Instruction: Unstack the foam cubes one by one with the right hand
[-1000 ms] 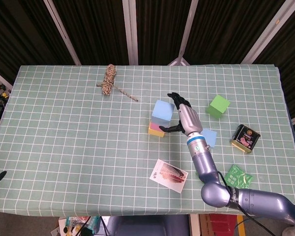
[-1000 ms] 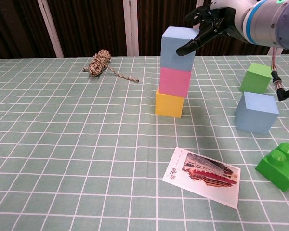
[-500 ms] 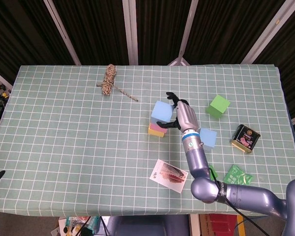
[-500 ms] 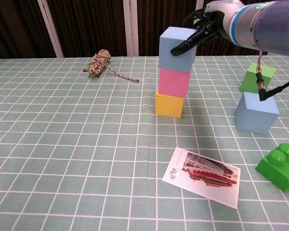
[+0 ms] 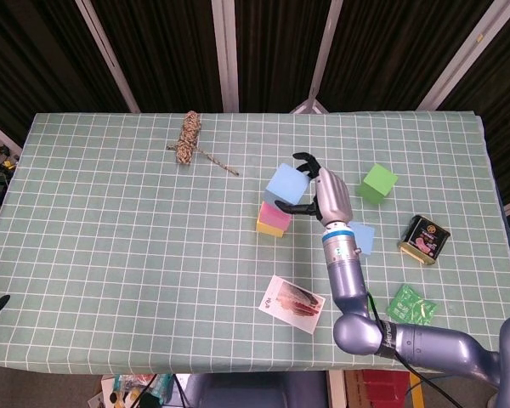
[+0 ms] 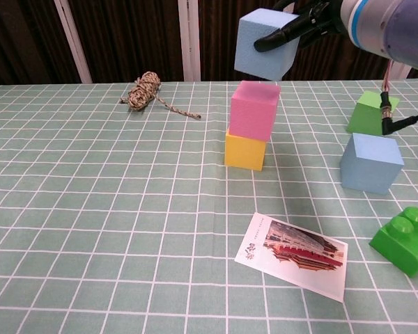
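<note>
Looking down from the head view, the right hand (image 5: 327, 194) now grips the light blue foam cube (image 5: 284, 182), tilted and lifted off the pink cube (image 5: 272, 212) it sat on half a second ago, above the green checked tablecloth (image 5: 110, 221) with dark curtains behind. From the chest view, the blue cube (image 6: 265, 43) hangs clear above the pink cube (image 6: 253, 109) and yellow cube (image 6: 244, 151), pinched by dark fingers (image 6: 275, 38); the left hand is out of sight.

Lab: curtained booth, gridded table (image 5: 110, 212)

Blue cube (image 5: 284, 182) in right hand (image 5: 327, 195)
</note>
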Controlling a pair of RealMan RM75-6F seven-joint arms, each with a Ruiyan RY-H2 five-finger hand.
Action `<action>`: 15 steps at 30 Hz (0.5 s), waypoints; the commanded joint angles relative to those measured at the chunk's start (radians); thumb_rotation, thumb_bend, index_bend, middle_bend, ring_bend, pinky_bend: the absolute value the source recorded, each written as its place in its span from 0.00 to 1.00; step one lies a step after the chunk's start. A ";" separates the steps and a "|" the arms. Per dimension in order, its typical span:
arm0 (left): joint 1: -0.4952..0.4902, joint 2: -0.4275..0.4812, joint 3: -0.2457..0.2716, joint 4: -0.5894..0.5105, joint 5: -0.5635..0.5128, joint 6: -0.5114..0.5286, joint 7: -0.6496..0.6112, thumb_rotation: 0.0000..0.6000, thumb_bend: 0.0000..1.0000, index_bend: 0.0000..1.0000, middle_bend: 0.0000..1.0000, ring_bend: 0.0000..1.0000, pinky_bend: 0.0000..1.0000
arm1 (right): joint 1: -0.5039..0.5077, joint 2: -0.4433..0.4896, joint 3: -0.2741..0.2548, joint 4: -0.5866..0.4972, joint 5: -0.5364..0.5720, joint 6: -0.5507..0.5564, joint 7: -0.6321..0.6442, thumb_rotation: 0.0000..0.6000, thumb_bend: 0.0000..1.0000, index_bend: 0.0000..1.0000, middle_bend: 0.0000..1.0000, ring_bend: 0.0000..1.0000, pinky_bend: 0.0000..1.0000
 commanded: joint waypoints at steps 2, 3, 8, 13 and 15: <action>0.000 0.003 -0.001 -0.001 -0.002 -0.003 -0.004 1.00 0.17 0.22 0.00 0.00 0.00 | -0.037 0.033 -0.011 -0.019 -0.027 0.023 0.004 1.00 0.16 0.25 0.41 0.56 0.25; 0.000 0.004 -0.002 -0.001 -0.003 -0.003 -0.007 1.00 0.17 0.22 0.00 0.00 0.00 | -0.053 0.046 -0.017 -0.029 -0.036 0.026 0.011 1.00 0.16 0.25 0.41 0.56 0.25; -0.002 0.006 -0.004 0.000 -0.007 -0.006 -0.012 1.00 0.17 0.22 0.00 0.00 0.00 | -0.138 0.111 -0.070 -0.097 -0.104 0.022 0.057 1.00 0.16 0.25 0.41 0.56 0.25; 0.000 0.006 0.001 -0.003 0.000 -0.005 -0.010 1.00 0.17 0.22 0.00 0.00 0.00 | -0.243 0.175 -0.160 -0.182 -0.252 0.024 0.136 1.00 0.16 0.25 0.41 0.56 0.25; 0.001 0.004 0.004 -0.004 0.005 -0.003 -0.006 1.00 0.17 0.22 0.00 0.00 0.00 | -0.292 0.178 -0.218 -0.200 -0.338 0.056 0.166 1.00 0.16 0.25 0.41 0.56 0.25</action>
